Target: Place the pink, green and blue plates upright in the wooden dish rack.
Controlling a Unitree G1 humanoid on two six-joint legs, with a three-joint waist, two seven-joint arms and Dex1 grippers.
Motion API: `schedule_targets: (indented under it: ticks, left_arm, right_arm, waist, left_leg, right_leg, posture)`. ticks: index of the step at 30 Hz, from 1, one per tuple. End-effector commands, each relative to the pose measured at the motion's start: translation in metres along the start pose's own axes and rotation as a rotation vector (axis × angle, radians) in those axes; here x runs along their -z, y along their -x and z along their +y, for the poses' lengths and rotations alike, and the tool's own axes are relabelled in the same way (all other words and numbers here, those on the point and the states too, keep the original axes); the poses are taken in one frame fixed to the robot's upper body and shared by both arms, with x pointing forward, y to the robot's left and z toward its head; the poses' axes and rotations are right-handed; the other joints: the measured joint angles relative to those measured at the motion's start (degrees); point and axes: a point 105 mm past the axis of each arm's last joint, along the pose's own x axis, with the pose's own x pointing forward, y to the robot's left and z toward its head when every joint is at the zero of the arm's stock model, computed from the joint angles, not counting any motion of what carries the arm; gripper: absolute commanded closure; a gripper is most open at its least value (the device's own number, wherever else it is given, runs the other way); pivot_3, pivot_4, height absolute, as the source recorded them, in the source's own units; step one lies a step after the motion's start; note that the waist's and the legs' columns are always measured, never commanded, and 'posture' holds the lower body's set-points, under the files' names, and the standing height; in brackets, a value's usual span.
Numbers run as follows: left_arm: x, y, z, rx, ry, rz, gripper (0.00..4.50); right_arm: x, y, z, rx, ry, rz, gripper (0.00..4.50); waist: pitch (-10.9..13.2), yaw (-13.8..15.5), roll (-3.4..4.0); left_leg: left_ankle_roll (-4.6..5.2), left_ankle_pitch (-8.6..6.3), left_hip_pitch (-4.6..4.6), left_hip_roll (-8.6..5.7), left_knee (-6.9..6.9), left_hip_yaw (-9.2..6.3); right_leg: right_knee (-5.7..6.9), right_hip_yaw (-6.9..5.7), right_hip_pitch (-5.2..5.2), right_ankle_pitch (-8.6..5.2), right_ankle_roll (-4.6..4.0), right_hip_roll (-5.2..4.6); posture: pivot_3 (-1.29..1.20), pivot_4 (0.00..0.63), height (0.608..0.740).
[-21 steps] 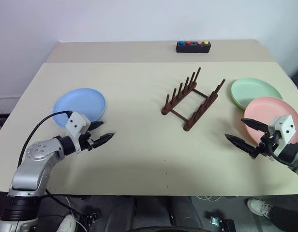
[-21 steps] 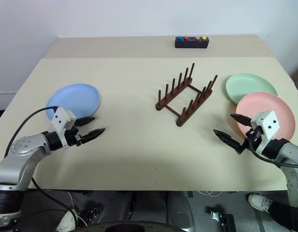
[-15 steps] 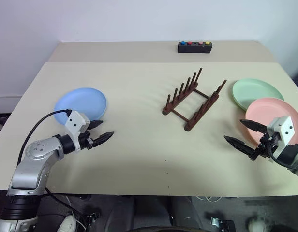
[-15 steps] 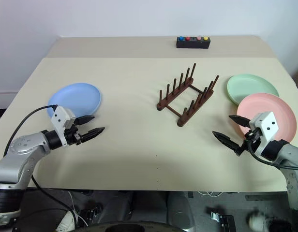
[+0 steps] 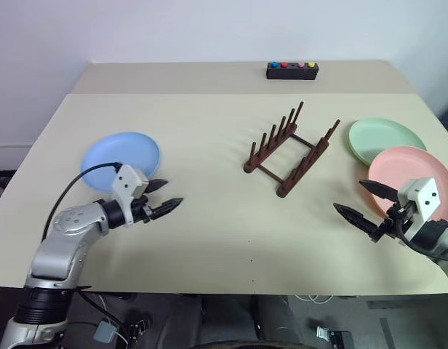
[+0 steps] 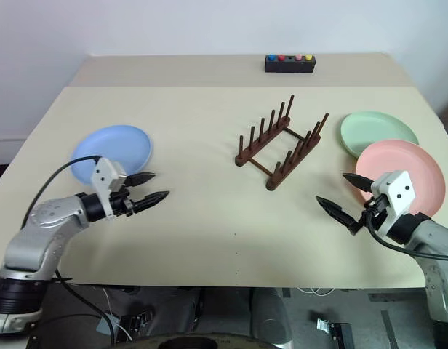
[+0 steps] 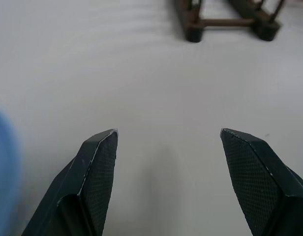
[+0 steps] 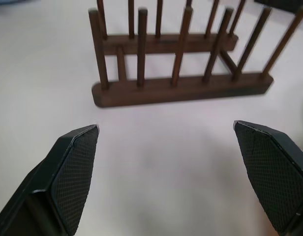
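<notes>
The blue plate (image 5: 121, 153) lies flat on the table's left side. Just in front of it and to its right, my left gripper (image 5: 173, 192) hovers open and empty, pointing toward the table's middle. The wooden dish rack (image 5: 291, 149) stands empty at the centre, its pegs upright. At the right, the green plate (image 5: 384, 138) lies flat with the pink plate (image 5: 413, 171) in front of it, overlapping its near rim. My right gripper (image 5: 348, 195) is open and empty just left of the pink plate, facing the rack (image 8: 181, 88).
A small black box with coloured buttons (image 5: 292, 70) sits at the back, on the farther tabletop. The beige table (image 5: 209, 240) has bare surface between the two grippers and in front of the rack. Its right edge runs close to the pink plate.
My left gripper has slid a little to the right, away from the blue plate's front edge. The right gripper has barely moved. Both stay open.
</notes>
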Motion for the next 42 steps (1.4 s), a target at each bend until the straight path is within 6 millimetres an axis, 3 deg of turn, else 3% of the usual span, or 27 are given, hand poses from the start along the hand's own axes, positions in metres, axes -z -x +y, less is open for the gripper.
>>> schedule_targets:
  ticks: [1, 3, 9, 13, 19, 25, 31, 40, 42]
  left_arm:
    - [-0.010, -0.010, -0.014, 0.089, -0.007, -0.024, 0.04]
    - [-0.006, -0.017, -0.021, 0.133, -0.025, -0.004, 0.04]
    - [-0.011, -0.079, -0.059, 0.317, -0.103, -0.016, 0.04]
    - [-0.013, -0.122, -0.076, 0.345, -0.094, -0.030, 0.04]
    - [-0.003, -0.162, -0.102, 0.351, -0.148, 0.008, 0.04]
    - [-0.001, -0.185, -0.120, 0.310, -0.181, 0.019, 0.04]
    - [-0.003, -0.201, -0.134, 0.292, -0.164, 0.016, 0.04]
    - [0.001, -0.212, -0.143, 0.275, -0.130, 0.041, 0.04]
    - [0.000, -0.214, -0.142, 0.264, -0.112, 0.036, 0.84]
  right_arm:
    - [-0.010, -0.002, 0.008, -0.010, 0.034, -0.039, 0.00]
    - [-0.010, -0.002, 0.015, -0.020, 0.027, -0.042, 0.00]
    - [-0.021, 0.004, 0.032, -0.038, 0.032, -0.049, 0.00]
    - [-0.023, 0.011, 0.037, -0.017, 0.041, -0.041, 0.00]
    - [-0.033, 0.022, 0.043, 0.025, 0.069, -0.048, 0.00]
    - [-0.037, 0.026, 0.056, -0.003, 0.057, -0.033, 0.00]
    - [-0.022, 0.028, 0.076, -0.055, 0.015, 0.081, 0.00]
    - [-0.018, 0.027, 0.074, -0.043, 0.026, 0.096, 0.00]
    - [-0.018, 0.027, 0.074, -0.043, 0.026, 0.098, 0.00]
  waist:
    - [0.00, -0.03, 0.00]
    - [-0.01, -0.04, 0.01]
    - [0.01, 0.18, -0.04]
    - [0.02, 0.06, -0.07]
    - [0.03, 0.10, -0.10]
    - [0.01, 0.74, -0.14]
    - [0.00, 1.62, -0.16]
    - [-0.01, 1.63, -0.21]
    - [0.00, 1.61, -0.23]
  left_leg:
    - [0.00, 0.00, 0.00, 0.00, -0.02, 0.00]
    - [0.00, 0.00, 0.01, 0.01, -0.05, 0.00]
    - [0.00, 0.00, -0.03, -0.02, 0.13, 0.03]
    - [0.00, 0.00, -0.05, -0.02, 0.11, 0.05]
    - [0.03, -0.01, -0.04, -0.01, 0.06, 0.09]
    - [0.03, -0.01, -0.02, -0.03, 0.17, 0.09]
    - [0.03, -0.01, -0.02, -0.04, 0.17, 0.09]
    - [0.03, -0.01, -0.01, -0.04, 0.19, 0.11]
    - [0.03, -0.01, 0.00, -0.04, 0.19, 0.11]
  right_leg:
    - [0.00, 0.00, -0.01, 0.00, 0.00, 0.00]
    - [0.00, 0.00, -0.02, 0.00, 0.00, 0.01]
    - [-0.02, 0.00, 0.07, 0.01, 0.02, 0.00]
    - [-0.06, 0.00, 0.06, 0.03, 0.08, 0.00]
    - [-0.05, 0.02, 0.00, 0.01, 0.12, 0.00]
    - [-0.07, 0.01, 0.14, -0.05, 0.32, -0.02]
    - [-0.08, 0.01, 0.14, -0.09, 0.41, -0.02]
    - [-0.15, 0.01, 0.20, -0.11, 0.48, -0.03]
    - [-0.18, 0.01, 0.23, -0.11, 0.49, -0.03]
  posture:
    - [0.00, 0.150, 0.740]
    - [0.00, 0.150, 0.740]
    - [0.00, 0.150, 0.740]
    - [0.00, 0.150, 0.740]
    - [0.00, 0.150, 0.740]
    - [0.00, 0.150, 0.740]
    - [0.00, 0.150, 0.740]
    - [0.00, 0.150, 0.740]
    - [0.00, 0.150, 0.740]
